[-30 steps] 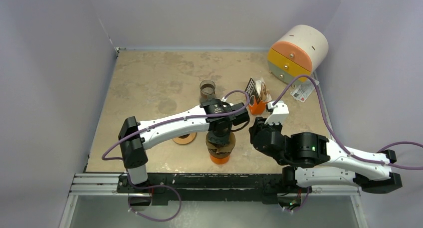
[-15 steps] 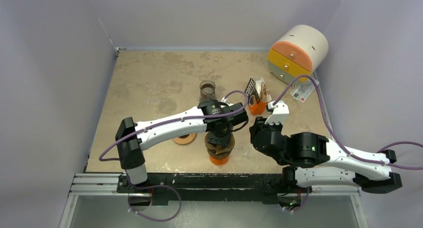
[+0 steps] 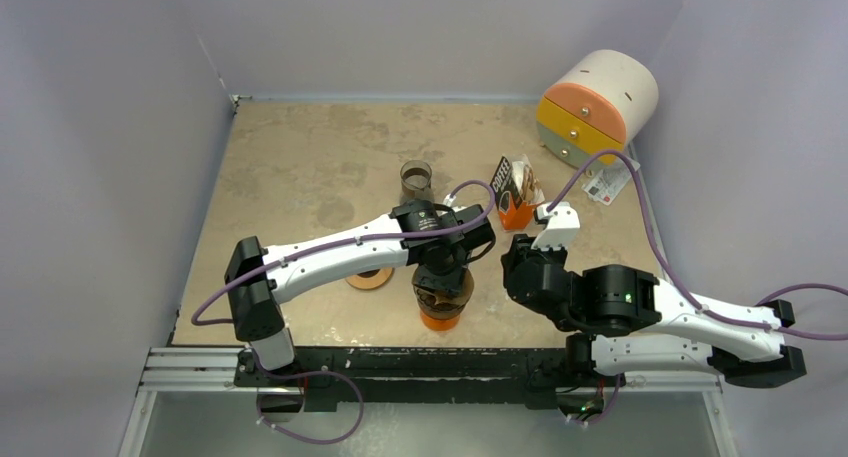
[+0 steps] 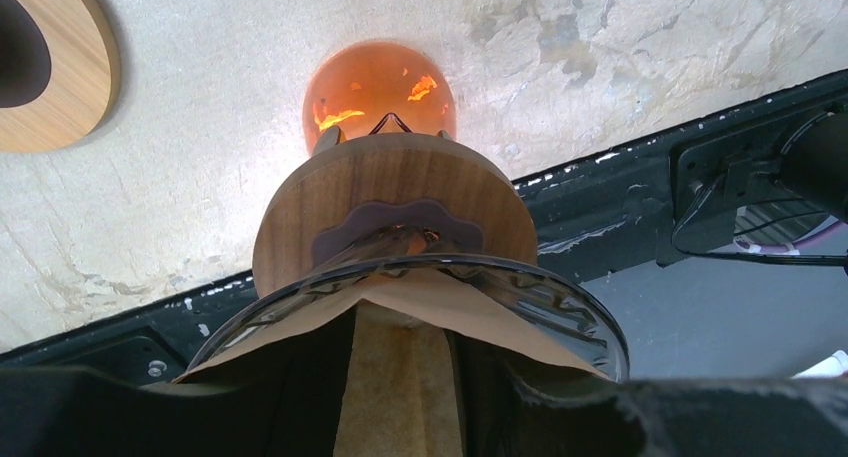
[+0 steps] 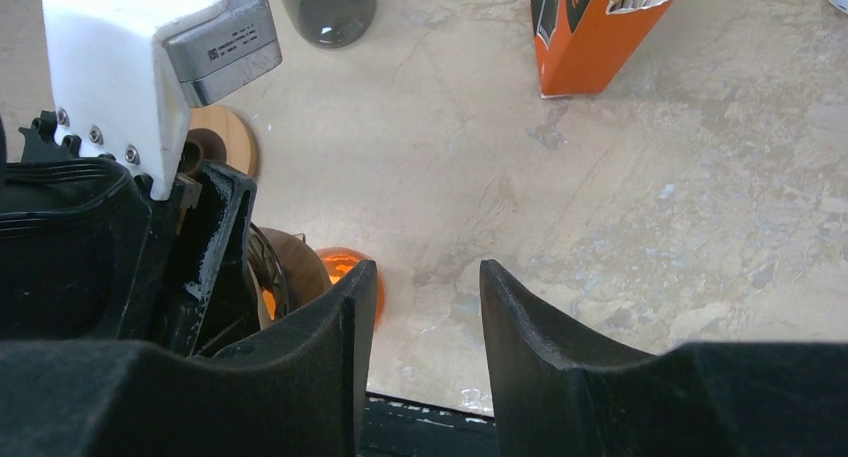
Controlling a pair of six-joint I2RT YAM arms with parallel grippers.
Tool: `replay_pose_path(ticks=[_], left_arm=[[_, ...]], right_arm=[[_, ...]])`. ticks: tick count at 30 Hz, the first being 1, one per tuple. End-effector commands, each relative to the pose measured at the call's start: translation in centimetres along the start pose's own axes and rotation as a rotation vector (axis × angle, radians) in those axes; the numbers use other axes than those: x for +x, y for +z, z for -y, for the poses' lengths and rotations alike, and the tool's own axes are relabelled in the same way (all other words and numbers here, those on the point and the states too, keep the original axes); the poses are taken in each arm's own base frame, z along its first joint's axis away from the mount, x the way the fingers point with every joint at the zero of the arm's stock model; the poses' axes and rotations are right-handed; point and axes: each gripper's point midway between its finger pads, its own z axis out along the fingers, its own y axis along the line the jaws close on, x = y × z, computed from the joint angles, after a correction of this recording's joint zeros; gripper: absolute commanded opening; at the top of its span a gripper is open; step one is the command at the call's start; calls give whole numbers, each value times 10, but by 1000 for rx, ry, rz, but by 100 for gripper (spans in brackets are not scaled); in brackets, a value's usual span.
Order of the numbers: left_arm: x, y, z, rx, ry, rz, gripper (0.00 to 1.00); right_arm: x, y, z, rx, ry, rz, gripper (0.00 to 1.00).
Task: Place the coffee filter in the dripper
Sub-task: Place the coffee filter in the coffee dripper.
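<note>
The glass dripper [image 4: 565, 307] with a wooden collar [image 4: 390, 182] sits on an orange vessel [image 4: 378, 77] near the table's front edge; it also shows in the top view [image 3: 443, 297]. The brown paper coffee filter [image 4: 430, 295] lies inside the dripper, its edge along the rim. My left gripper [image 4: 405, 377] reaches down into the dripper, its dark fingers apart with the filter paper showing between them. It stands straight above the dripper in the top view [image 3: 441, 275]. My right gripper [image 5: 420, 287] is open and empty, just right of the dripper, above bare table.
A wooden ring [image 3: 369, 277] lies left of the dripper. A dark glass jar [image 3: 415, 180] and an orange filter box [image 3: 515, 199] stand behind. A round drawer unit [image 3: 597, 107] is at the back right. The black front rail [image 3: 400, 362] runs just below the dripper.
My left arm's elbow and shoulder have shifted a little to the left. The gripper stays over the dripper. The right arm has not moved.
</note>
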Motion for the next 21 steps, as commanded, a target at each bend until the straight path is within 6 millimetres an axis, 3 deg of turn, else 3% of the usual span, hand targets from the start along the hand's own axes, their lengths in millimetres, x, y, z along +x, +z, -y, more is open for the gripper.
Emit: replay_pose_path(ticks=[1, 4, 10, 21], left_arm=[[5, 5, -4, -11, 21, -12, 41], [5, 4, -3, -8, 22, -10, 33], [3, 0, -2, 0, 26, -1, 1], [-1, -6, 1, 25, 35, 14, 0]], right_arm=[[-7, 0, 8, 33, 5, 33, 46], [-7, 1, 7, 33, 3, 32, 46], [-7, 1, 5, 31, 6, 31, 46], [-6, 1, 4, 27, 7, 25, 46]])
